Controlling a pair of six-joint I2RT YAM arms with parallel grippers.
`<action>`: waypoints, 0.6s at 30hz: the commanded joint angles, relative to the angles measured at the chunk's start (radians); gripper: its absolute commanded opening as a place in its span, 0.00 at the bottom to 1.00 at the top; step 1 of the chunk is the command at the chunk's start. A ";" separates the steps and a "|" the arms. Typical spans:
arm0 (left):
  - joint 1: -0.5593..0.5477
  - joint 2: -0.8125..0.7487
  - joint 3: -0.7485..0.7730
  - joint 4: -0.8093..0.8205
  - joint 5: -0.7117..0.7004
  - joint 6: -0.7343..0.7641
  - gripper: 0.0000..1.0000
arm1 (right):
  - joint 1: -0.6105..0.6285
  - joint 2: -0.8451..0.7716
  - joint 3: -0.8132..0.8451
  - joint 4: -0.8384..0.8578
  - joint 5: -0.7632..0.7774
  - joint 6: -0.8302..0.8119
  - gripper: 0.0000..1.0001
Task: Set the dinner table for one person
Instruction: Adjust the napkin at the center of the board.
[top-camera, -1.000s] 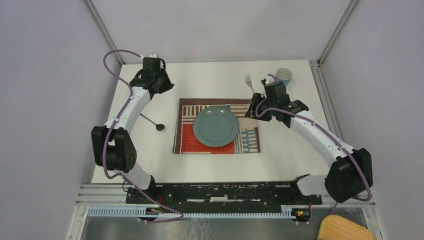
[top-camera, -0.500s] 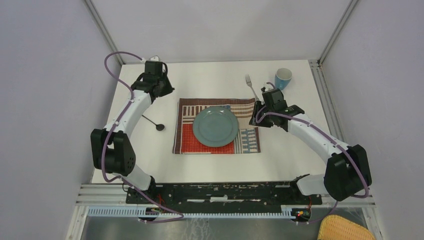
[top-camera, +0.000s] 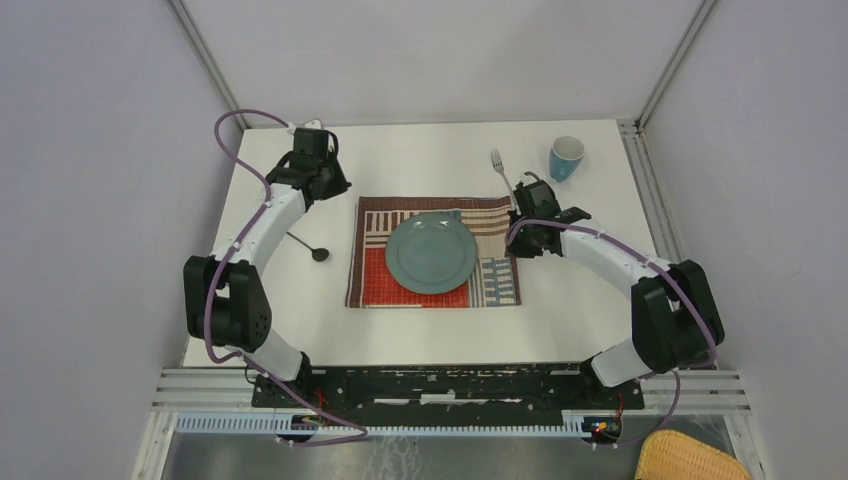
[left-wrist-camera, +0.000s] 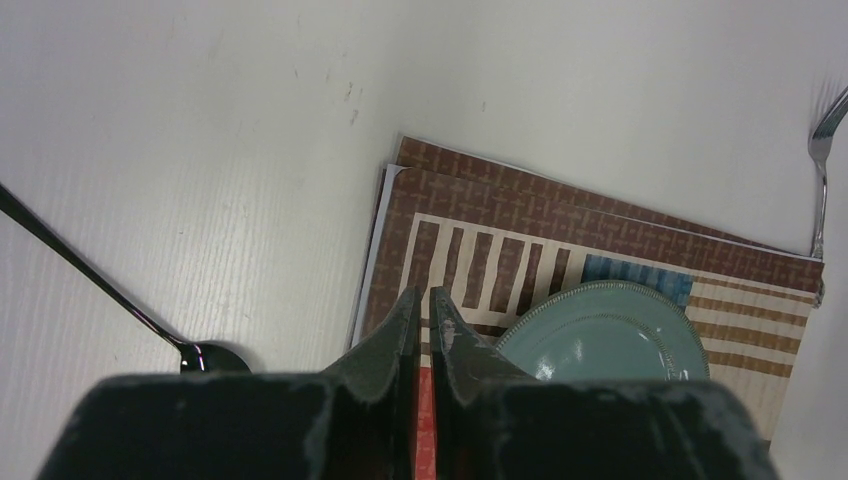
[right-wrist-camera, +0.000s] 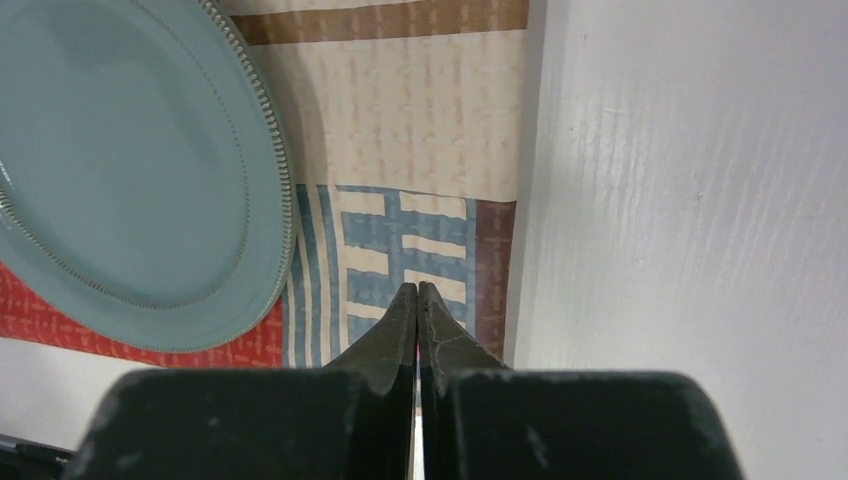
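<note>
The white dinner table (top-camera: 420, 160) carries a striped patchwork placemat (top-camera: 375, 280) with a teal plate (top-camera: 431, 253) on it. A fork (top-camera: 500, 170) lies behind the mat's far right corner. Farther right, a blue cup (top-camera: 566, 157) stands upright. A black spoon (top-camera: 305, 245) lies left of the mat. My left gripper (left-wrist-camera: 420, 295) hovers by the mat's far left corner, shut and empty; spoon (left-wrist-camera: 100, 285) and fork (left-wrist-camera: 820, 180) show at the edges of its view. My right gripper (right-wrist-camera: 417, 287) is shut and empty above the placemat's (right-wrist-camera: 420, 110) right edge, beside the plate (right-wrist-camera: 120, 170).
Grey walls and metal rails (top-camera: 640, 130) close in the table on three sides. A wicker basket (top-camera: 690, 460) sits off the table at the near right, behind the arm bases.
My right gripper has drawn back from beside the cup toward the placemat's right edge and shut with nothing in it. The left arm sank slightly.
</note>
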 joint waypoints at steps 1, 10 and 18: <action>-0.003 -0.034 0.022 0.038 -0.003 0.036 0.13 | 0.005 0.042 0.013 0.037 0.018 0.010 0.00; -0.004 -0.023 0.018 0.035 -0.004 0.035 0.13 | 0.004 0.061 -0.033 0.046 0.000 0.015 0.00; -0.004 -0.037 0.013 0.023 -0.016 0.038 0.13 | 0.005 0.128 -0.059 0.086 -0.037 0.029 0.00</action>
